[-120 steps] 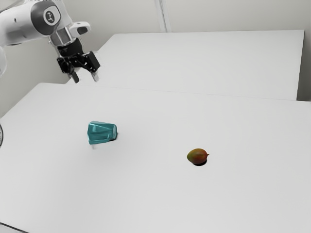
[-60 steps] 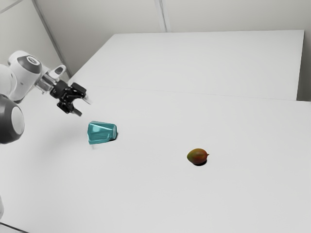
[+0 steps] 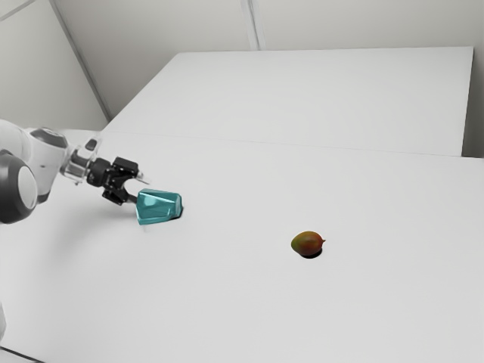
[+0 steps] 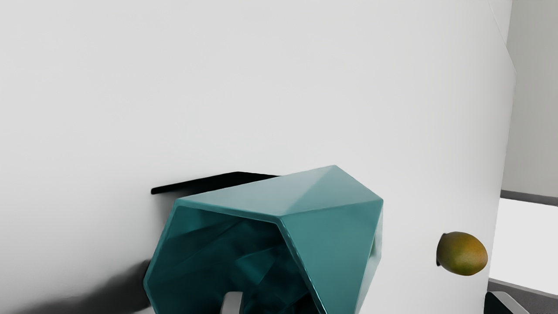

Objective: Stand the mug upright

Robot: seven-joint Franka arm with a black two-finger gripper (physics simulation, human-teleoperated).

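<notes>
My gripper (image 3: pixel 141 190) is spread wide open, one finger (image 4: pixel 232 304) at the mouth of the mug (image 3: pixel 159 207), which lies on its side on the table (image 3: pixel 227 302), well apart from a mango (image 3: pixel 307 243)

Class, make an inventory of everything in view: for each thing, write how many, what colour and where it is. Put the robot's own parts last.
mug: one, teal, lying on its side on the table, mouth toward the gripper
mango-like fruit: one, green to orange-red, on the table, toward the exterior view's right from the mug
table: one, white, under mug and fruit
flat surface: one, white, beyond the table
walls: more than one, pale grey, in the background
arm: one, white and grey, at the exterior view's left
gripper: one, black, open, at the mug's mouth
</notes>
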